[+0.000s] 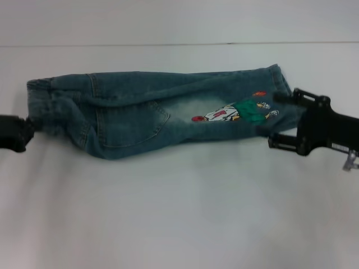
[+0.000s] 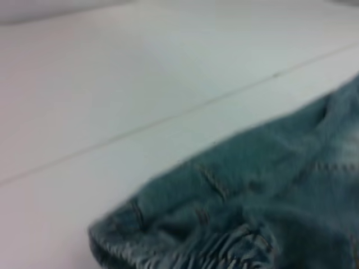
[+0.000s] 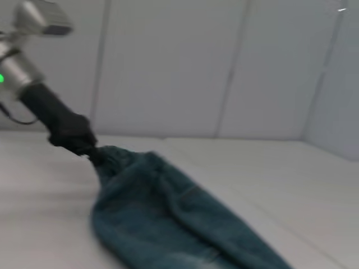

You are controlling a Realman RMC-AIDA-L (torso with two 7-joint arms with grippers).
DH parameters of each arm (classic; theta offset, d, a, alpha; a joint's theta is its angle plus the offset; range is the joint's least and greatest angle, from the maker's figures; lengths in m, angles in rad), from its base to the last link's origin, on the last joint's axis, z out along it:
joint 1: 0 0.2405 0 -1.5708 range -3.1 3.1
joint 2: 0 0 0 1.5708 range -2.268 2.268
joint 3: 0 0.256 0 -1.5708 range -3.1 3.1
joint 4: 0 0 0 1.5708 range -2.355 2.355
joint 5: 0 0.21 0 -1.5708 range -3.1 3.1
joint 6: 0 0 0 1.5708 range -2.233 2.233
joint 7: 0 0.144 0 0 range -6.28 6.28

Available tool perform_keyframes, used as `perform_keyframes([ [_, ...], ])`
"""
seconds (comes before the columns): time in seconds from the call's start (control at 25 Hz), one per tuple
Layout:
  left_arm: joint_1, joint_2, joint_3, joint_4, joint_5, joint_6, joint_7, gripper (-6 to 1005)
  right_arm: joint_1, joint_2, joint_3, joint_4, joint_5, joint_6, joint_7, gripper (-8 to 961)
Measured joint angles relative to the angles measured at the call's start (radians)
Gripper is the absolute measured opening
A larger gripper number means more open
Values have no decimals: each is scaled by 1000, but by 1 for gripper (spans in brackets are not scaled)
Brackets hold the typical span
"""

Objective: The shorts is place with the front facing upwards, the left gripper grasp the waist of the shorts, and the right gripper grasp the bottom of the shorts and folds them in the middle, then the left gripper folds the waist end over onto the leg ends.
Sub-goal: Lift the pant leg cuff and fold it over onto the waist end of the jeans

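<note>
The shorts (image 1: 140,112) lie folded lengthwise across the table, pocket and cartoon print facing up. The waist (image 1: 39,106) is at the left, where my left gripper (image 1: 25,133) is shut on its near corner. In the right wrist view, the left gripper (image 3: 92,150) pinches the bunched end of the shorts (image 3: 168,218). The ruched band (image 2: 213,252) shows close up in the left wrist view. At the right, my right gripper (image 1: 283,119) is open, its fingers (image 1: 291,95) above the leg ends (image 1: 275,84).
The white table (image 1: 179,213) stretches in front of the shorts. A thin seam (image 1: 179,43) runs across the far side. White wall panels (image 3: 224,67) stand behind.
</note>
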Motion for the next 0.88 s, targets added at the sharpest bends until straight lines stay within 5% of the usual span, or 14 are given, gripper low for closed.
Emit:
perform_keyframes([
  [0.28, -30, 0, -4, 230, -50, 147, -205, 30, 85, 3, -4, 203, 190, 148, -152, 835],
  [0.52, -65, -1, 4, 290, -80, 182, -250, 30, 166, 6, -5, 326, 213, 244, -228, 683],
  [0.88, -147, 6, 5, 325, -120, 246, -334, 30, 329, 15, -2, 562, 304, 418, -401, 153],
])
